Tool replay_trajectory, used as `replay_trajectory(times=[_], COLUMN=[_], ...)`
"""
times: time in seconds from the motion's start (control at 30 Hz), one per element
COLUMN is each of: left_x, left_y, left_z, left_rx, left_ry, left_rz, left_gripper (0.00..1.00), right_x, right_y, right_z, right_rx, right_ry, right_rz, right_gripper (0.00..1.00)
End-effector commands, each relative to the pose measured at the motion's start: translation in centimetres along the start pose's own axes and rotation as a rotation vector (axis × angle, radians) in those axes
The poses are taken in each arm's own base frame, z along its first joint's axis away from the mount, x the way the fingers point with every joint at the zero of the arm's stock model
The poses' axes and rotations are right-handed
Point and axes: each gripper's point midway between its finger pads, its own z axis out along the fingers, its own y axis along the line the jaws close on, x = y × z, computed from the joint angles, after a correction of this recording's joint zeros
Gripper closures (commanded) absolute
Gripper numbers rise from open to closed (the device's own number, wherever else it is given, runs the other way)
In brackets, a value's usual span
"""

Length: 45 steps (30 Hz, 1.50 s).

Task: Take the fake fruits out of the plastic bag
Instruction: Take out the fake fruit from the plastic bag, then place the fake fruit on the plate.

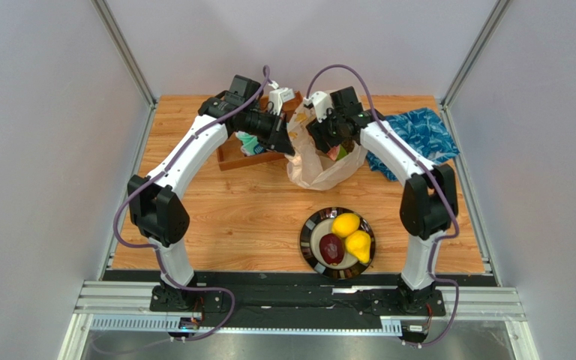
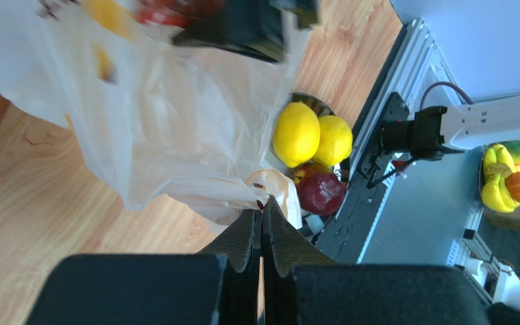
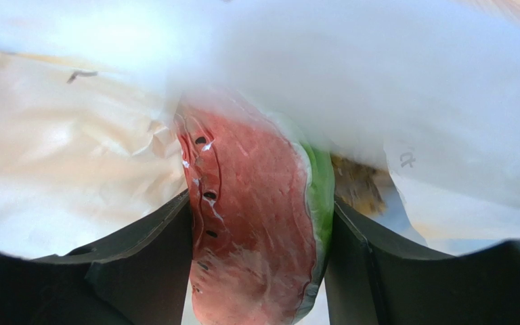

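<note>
The left pincer [image 2: 263, 211] pinches the plastic bag [image 1: 315, 166] tight, at 12 o'clock on the desk [image 1: 223, 217]. The right pincer [image 3: 259, 220] squeezes the watermelon slice [image 3: 246, 176] inside. Lift slowly so the thin bag does not catch, then go toward 6 o'clock, to the plate [image 1: 304, 241].

Top view steeply downward; both wrist views close against the plastic bag [image 1: 315, 163], right perhaps inside.

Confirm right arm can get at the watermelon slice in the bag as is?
Likely yes: the right gripper has the watermelon slice between its fingers inside the plastic bag; the left gripper pinches the bag's edge, apparently holding it open.
</note>
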Motion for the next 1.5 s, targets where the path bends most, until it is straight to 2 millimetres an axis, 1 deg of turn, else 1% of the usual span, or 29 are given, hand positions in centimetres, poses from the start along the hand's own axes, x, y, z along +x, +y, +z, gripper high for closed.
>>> replay_trajectory(times=[0.0, 0.07, 0.13, 0.2, 0.27, 0.4, 0.43, 0.5, 0.53, 0.6, 0.63, 0.67, 0.7, 0.73, 0.77, 0.8, 0.9, 0.97, 1.0, 1.03, 1.07, 1.1, 1.13, 1.2, 1.23, 1.3, 1.33, 1.4, 1.47], left_x=[-3.0, -3.7, -4.2, -4.5, -4.8, -5.5, -5.5, -5.4, -5.4, -5.2, -5.3, -5.2, -4.6, -4.8, -4.8, -4.9, -5.6, -6.0, -5.7, -5.8, -5.6, -4.9, -4.6, -3.0, -2.5, -1.0, -0.8, -0.1, -0.2], left_y=[-0.8, -0.7, -0.7, -0.4, -0.3, -0.7, -0.8, -0.7, -0.6, -0.2, 0.0, 0.4, 0.5, 0.5, -0.2, -0.4, -1.0, -1.6, -1.6, -2.7, -2.8, -2.8, -3.8, -3.8, -4.6, -4.0, -4.1, -3.4, -3.2], left_z=[-0.3, -0.5, -0.7, -0.9, -1.4, -2.0, -2.1, -2.0, -1.9, -1.9, -2.1, -2.2, -2.4, -2.9, -3.3, -3.8, -6.1, -8.1, -8.6, -10.1, -10.8, -11.2, -12.6, -13.0, -14.2, -14.4, -15.7, -16.2, -17.6], left_rx=[0.001, -0.008, -0.020, -0.049, -0.067, -0.076, -0.076, -0.076, -0.077, -0.100, -0.112, -0.133, -0.130, -0.118, -0.077, -0.071, -0.100, -0.142, -0.159, -0.175, -0.200, -0.208, -0.222, -0.232, -0.244, -0.256, -0.272, -0.273, -0.277], left_ry=[-0.069, -0.086, -0.097, -0.106, -0.118, -0.140, -0.141, -0.139, -0.137, -0.129, -0.130, -0.126, -0.101, -0.104, -0.104, -0.112, -0.162, -0.200, -0.201, -0.230, -0.239, -0.235, -0.261, -0.250, -0.273, -0.264, -0.293, -0.314, -0.363], left_rz=[0.076, 0.089, 0.096, 0.104, 0.116, 0.141, 0.139, 0.137, 0.135, 0.136, 0.140, 0.142, 0.124, 0.132, 0.149, 0.154, 0.182, 0.207, 0.225, 0.254, 0.266, 0.262, 0.280, 0.272, 0.290, 0.270, 0.262, 0.200, 0.156], left_gripper=[1.00, 1.00, 1.00, 1.00, 1.00, 1.00, 1.00, 1.00, 1.00, 0.97, 0.60, 0.36, 0.21, 0.01, 0.01, 0.01, 0.01, 0.01, 0.01, 0.01, 0.01, 0.01, 0.01, 0.01, 0.01, 0.01, 0.01, 0.02, 0.03], right_x=[3.4, 5.1, 7.7, 9.6, 10.5, 9.8, 8.7, 7.8, 6.1, 4.7, 4.0, 3.9, 4.2, 4.5, 5.8, 6.5, 9.5, 10.5, 11.5, 11.7, 11.4, 11.5, 11.3, 10.5, 10.3, 10.2, 10.3, 10.5, 10.9], right_y=[3.3, 4.0, 4.7, 4.8, 3.9, 1.9, 1.8, 3.1, 5.2, 8.0, 8.5, 10.6, 11.5, 12.6, 14.6, 15.2, 16.7, 17.6, 18.1, 18.4, 19.1, 19.4, 19.6, 20.3, 20.3, 20.3, 20.2, 19.8, 19.9], right_z=[-4.2, -5.1, -6.4, -7.6, -8.4, -10.2, -11.1, -12.4, -14.1, -15.8, -17.1, -17.8, -18.5, -19.1, -20.2, -20.4, -19.5, -18.5, -17.3, -16.6, -15.7, -14.4, -13.5, -11.3, -10.8, -9.7, -9.0, -8.4, -7.7], right_rx=[-0.097, -0.116, -0.131, -0.111, -0.048, 0.073, 0.081, 0.004, -0.091, -0.195, -0.184, -0.224, -0.242, -0.271, -0.328, -0.345, -0.417, -0.476, -0.525, -0.548, -0.571, -0.595, -0.606, -0.631, -0.642, -0.666, -0.680, -0.684, -0.722], right_ry=[0.087, 0.128, 0.177, 0.202, 0.223, 0.209, 0.172, 0.125, 0.013, -0.100, -0.143, -0.147, -0.140, -0.139, -0.126, -0.119, -0.091, -0.082, -0.041, -0.036, -0.049, -0.026, -0.020, -0.014, -0.007, 0.015, 0.029, 0.051, 0.061], right_rz=[-0.021, -0.044, -0.082, -0.146, -0.181, -0.183, -0.191, -0.259, -0.298, -0.384, -0.455, -0.520, -0.564, -0.636, -0.694, -0.740, -0.929, -1.098, -1.140, -1.192, -1.271, -1.310, -1.342, -1.422, -1.442, -1.516, -1.545, -1.600, -1.650], right_gripper=[0.62, 0.62, 0.62, 0.61, 0.61, 0.60, 0.60, 0.59, 0.57, 0.57, 0.56, 0.57, 0.57, 0.57, 0.57, 0.57, 0.54, 0.53, 0.53, 0.53, 0.53, 0.53, 0.53, 0.53, 0.54, 0.54, 0.54, 0.53, 0.51])
